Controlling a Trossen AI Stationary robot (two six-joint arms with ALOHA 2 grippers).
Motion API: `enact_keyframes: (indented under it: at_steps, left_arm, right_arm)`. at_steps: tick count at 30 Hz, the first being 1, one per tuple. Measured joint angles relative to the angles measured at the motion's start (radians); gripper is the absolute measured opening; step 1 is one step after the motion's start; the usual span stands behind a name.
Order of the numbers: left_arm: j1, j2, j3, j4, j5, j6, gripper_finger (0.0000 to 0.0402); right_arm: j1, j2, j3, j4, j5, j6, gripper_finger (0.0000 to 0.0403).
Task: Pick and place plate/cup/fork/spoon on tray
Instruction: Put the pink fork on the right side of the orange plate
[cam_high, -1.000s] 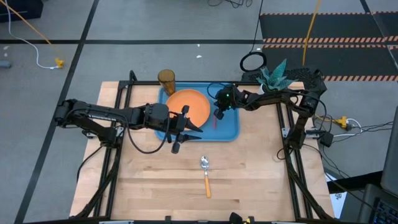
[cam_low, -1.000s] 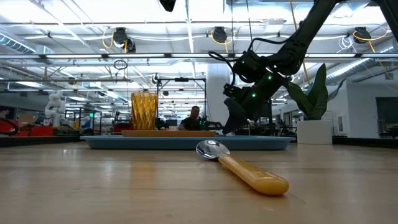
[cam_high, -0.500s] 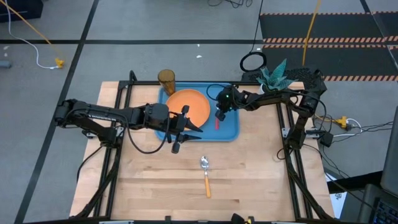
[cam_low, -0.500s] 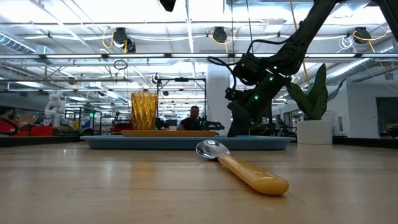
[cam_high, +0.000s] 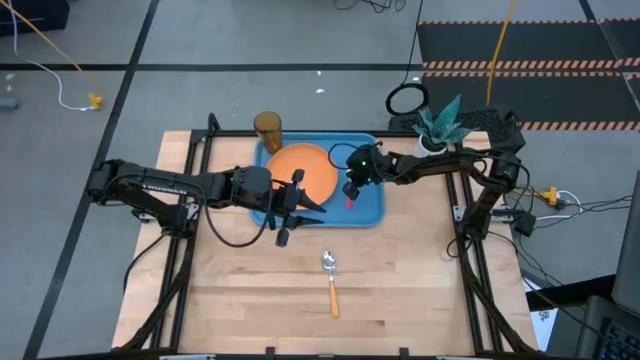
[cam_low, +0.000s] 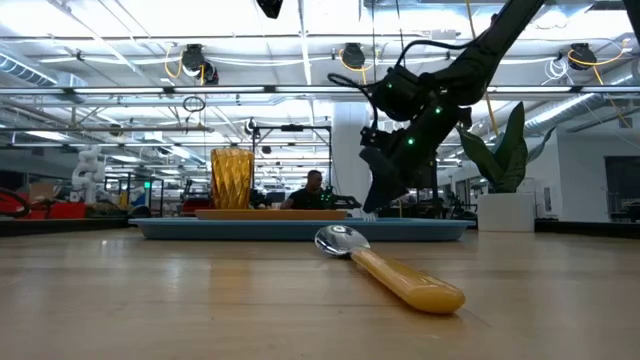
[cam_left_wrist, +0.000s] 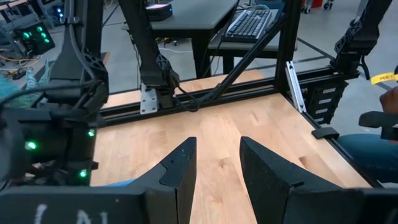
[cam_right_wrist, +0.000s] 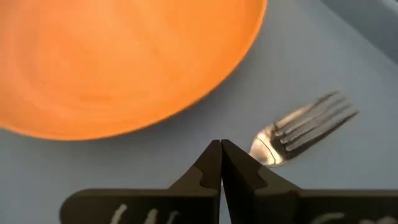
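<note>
The light-blue tray lies at the table's far middle. On it rest the orange plate and the red-handled fork; the fork's tines lie flat beside the plate. The amber cup stands upright at the tray's far left corner. The orange-handled spoon lies on the bare wood nearer the front. My right gripper is shut low over the tray, right at the fork. My left gripper hovers open over the tray's near left edge, with nothing between its fingers. My right gripper's shut fingers slant down at the tray from the right, with nothing between them. The fork's neck runs out of sight behind one fingertip. Whether that finger touches the fork, I cannot tell.
A potted plant stands at the table's far right corner. Black frame rails run along the left and right sides. Bare wood lies around the spoon. A person sits in the room beyond.
My right gripper, shut throughout, has shifted a little toward the table's near edge over the tray, risen slightly and rolled a bit. The fork has stayed where it lay.
</note>
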Motion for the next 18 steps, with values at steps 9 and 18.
enact_keyframes:
  at_steps: [9, 18]
  left_arm:
    - [0.0, 0.0, 0.0, 0.001, 0.0, -0.001, 0.0127]
    - [0.0, 0.0, 0.0, 0.001, 0.0, 0.0, 0.0127]
  right_arm:
    - [0.015, 0.009, 0.0, -0.048, 0.077, 0.066, 0.0]
    - [0.03, 0.009, -0.004, -0.055, 0.08, 0.126, 0.0]
